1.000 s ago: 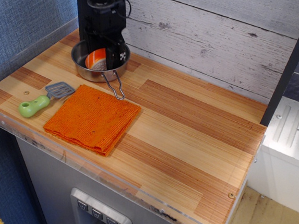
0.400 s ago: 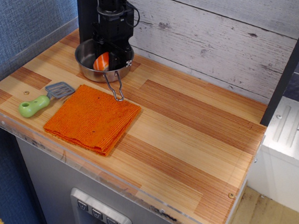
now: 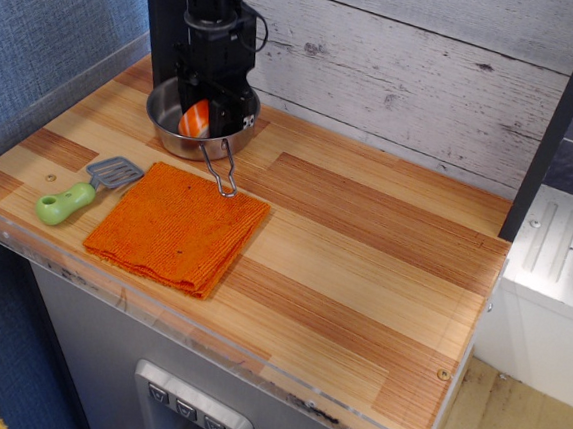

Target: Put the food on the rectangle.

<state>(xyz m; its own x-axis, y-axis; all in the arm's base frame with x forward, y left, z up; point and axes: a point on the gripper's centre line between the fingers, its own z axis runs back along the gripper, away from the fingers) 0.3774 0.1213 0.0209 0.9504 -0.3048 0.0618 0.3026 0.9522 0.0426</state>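
Note:
The salmon sushi piece [image 3: 195, 117], orange with white stripes, sits tilted between the fingers of my black gripper [image 3: 201, 115], inside the round steel pan [image 3: 170, 131] at the back left of the counter. The gripper points down into the pan and is shut on the sushi. The orange ribbed cloth [image 3: 177, 227] lies flat near the front left edge, in front of the pan. The pan's wire handle [image 3: 224, 172] reaches onto the cloth's back edge.
A green-handled grey spatula [image 3: 81, 192] lies left of the cloth, touching its corner. A white plank wall stands behind the pan. A dark post [image 3: 559, 118] stands at the back right. The wooden counter [image 3: 382, 273] stretches to the right.
The gripper closed on the sushi, which was already tilted in the pan. The pan shifted slightly to the right.

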